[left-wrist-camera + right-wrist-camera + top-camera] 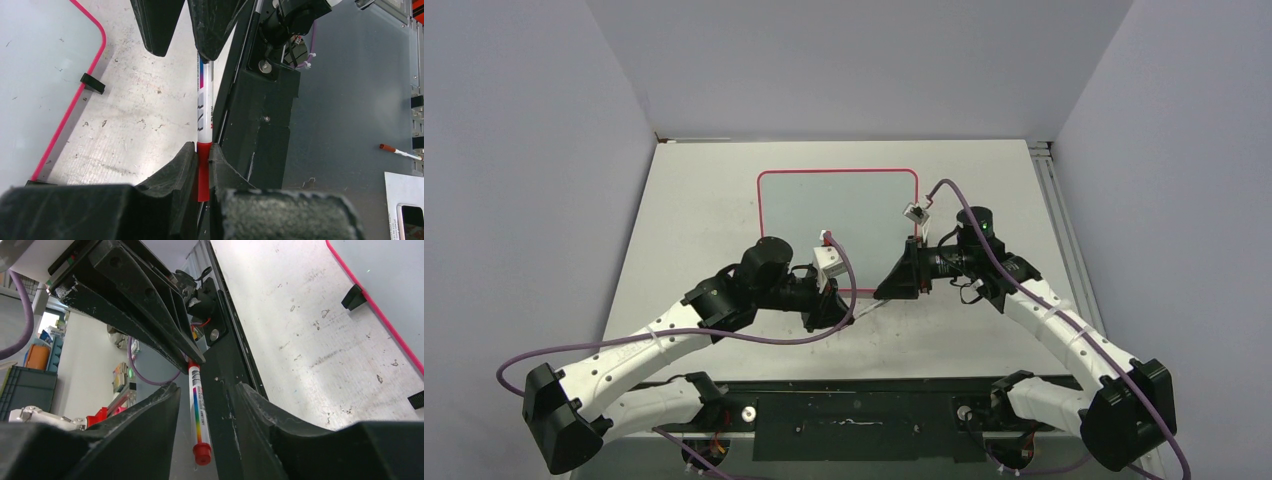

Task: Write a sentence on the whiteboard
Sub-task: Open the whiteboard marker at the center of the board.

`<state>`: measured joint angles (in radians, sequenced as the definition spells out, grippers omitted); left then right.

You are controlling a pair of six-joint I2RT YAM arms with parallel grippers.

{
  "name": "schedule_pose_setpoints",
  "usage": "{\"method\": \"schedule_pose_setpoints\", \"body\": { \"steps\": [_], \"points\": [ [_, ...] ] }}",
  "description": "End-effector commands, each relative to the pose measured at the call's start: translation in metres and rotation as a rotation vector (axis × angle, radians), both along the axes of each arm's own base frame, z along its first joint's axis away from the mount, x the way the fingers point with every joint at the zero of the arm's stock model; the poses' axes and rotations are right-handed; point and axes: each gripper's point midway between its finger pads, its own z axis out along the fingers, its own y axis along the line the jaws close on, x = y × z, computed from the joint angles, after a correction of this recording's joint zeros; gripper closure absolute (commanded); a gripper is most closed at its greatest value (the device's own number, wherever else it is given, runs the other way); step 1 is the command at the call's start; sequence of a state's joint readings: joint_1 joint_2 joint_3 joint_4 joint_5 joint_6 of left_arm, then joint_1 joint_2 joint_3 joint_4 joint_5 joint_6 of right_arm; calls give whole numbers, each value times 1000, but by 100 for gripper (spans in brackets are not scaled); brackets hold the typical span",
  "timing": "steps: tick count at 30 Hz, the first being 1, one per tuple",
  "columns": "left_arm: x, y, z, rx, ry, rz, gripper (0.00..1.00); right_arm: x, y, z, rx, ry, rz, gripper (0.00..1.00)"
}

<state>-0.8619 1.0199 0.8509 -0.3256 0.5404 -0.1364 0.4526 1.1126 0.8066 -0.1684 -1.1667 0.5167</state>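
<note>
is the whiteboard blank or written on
Blank: the top view shows the whiteboard with a bare face and no red lettering. Its near edge is partly hidden.

Pink-framed whiteboard (837,200) on table (694,220); left hand (840,310) and right hand (884,291) close together at its near edge.

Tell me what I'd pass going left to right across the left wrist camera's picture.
The whiteboard → black foot → table → red-capped marker → red-tipped pen.
</note>
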Motion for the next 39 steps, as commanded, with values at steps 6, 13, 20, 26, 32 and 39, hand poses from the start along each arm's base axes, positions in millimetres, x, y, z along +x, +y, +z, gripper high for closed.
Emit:
{"method": "schedule_pose_setpoints", "body": {
  "steps": [6,13,20,26,32,39],
  "points": [
    [0,-4,16,-63,-57,-33,100,-17,5,18,64,-58,75,61],
    [-1,-4,17,-66,-61,-34,100,-26,10,11,41,-47,122,64],
    [-2,-4,16,-61,-55,-47,100,-32,13,5,20,-44,152,69],
    [-5,-4,17,-65,-48,-61,100,-30,14,1,-5,-53,155,76],
    [-7,-6,16,-64,-35,-76,100,-30,16,3,7,-55,157,79],
    [-7,-6,14,-57,-29,-79,100,-31,18,7,27,-60,160,86]
  ]
}}
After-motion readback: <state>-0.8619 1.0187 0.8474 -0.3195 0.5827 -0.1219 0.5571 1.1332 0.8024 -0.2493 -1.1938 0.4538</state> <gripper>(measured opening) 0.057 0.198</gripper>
